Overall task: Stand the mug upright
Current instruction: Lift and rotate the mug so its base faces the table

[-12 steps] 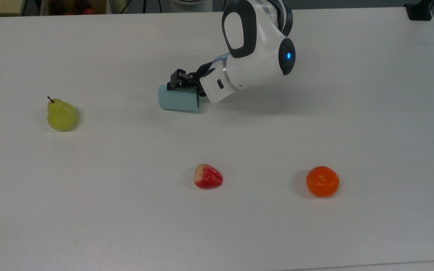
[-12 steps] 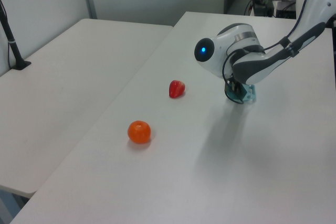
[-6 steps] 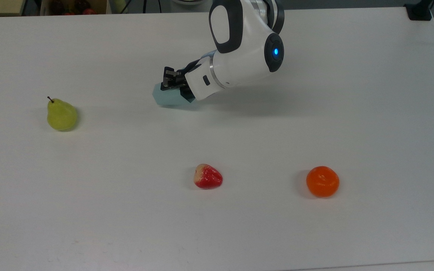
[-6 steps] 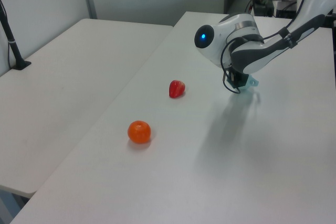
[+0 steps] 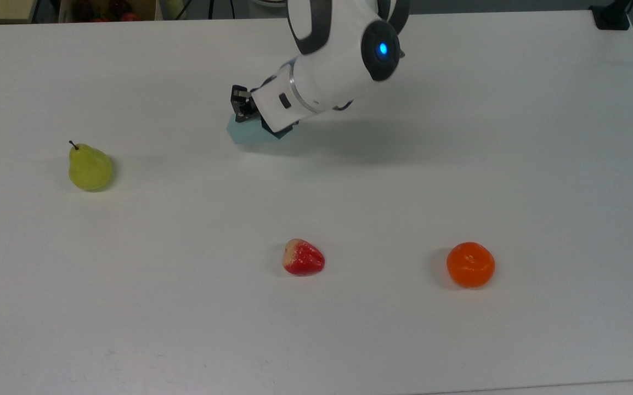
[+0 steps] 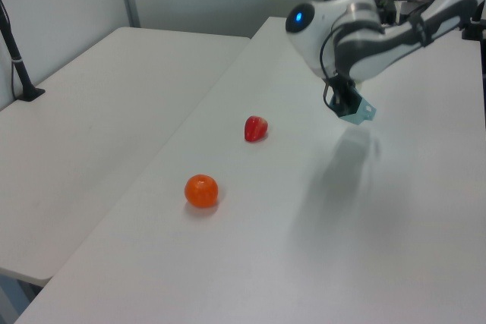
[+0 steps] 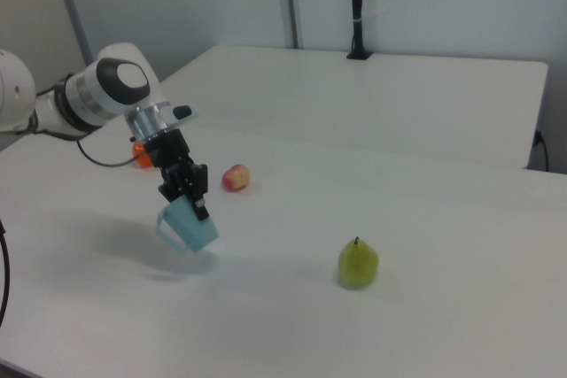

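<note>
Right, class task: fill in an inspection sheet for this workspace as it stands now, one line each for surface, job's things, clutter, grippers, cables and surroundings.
Surface: white table, bare apart from the fruit.
Job's things: teal mug held off the table, tilted, not yet upright.
Clutter: pear, strawberry, orange, all apart from each other and away from the mug.
Grippers: gripper with jaws shut on the mug's rim.
Cables: black cable looping along the arm.
Surroundings: second white table alongside; black post on the far table; grey wall panels behind.
</note>
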`<state>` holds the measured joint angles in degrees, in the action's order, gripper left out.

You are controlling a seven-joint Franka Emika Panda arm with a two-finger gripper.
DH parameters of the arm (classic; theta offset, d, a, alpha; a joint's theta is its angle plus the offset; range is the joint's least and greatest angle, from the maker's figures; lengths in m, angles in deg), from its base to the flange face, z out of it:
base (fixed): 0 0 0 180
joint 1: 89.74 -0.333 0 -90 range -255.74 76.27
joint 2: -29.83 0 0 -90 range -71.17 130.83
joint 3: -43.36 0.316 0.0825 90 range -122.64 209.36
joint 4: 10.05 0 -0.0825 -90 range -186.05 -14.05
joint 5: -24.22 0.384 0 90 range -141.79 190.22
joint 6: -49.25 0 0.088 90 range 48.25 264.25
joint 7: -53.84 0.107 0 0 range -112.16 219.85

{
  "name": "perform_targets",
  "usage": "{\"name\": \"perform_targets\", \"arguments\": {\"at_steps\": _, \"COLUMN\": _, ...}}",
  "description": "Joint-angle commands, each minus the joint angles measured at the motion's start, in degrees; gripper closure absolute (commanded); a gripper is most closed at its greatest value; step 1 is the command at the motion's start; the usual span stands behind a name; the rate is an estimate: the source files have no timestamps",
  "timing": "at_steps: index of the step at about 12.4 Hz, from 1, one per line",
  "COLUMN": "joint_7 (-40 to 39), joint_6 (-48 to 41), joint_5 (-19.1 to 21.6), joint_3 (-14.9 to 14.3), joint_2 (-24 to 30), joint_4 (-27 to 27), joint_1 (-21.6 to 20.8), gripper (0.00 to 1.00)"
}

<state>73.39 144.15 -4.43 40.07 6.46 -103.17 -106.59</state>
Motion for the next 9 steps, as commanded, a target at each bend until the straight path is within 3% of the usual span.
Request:
{"name": "perform_targets", "arguments": {"at_steps": 1, "joint_7": -10.7, "joint_6": 9.2, "joint_5": 13.9, "joint_3": 0.1, "joint_2": 4.2, "joint_4": -1.9, "joint_1": 1.5, "gripper": 1.00}}
{"name": "perform_targets", "arguments": {"at_steps": 5, "joint_7": -25.3, "joint_6": 21.4, "joint_5": 27.7, "joint_3": 0.7, "joint_2": 2.6, "joint_4": -5.1, "joint_1": 1.1, "gripper": 1.00}}
{"name": "perform_targets", "arguments": {"at_steps": 7, "joint_7": -34.0, "joint_6": 21.9, "joint_5": 35.0, "joint_3": 0.8, "joint_2": 2.4, "joint_4": -5.7, "joint_1": 1.6, "gripper": 0.96}}
{"name": "perform_targets", "arguments": {"at_steps": 9, "joint_7": -36.7, "joint_6": 21.9, "joint_5": 36.5, "joint_3": 0.8, "joint_2": 1.5, "joint_4": -5.6, "joint_1": 1.9, "gripper": 0.94}}
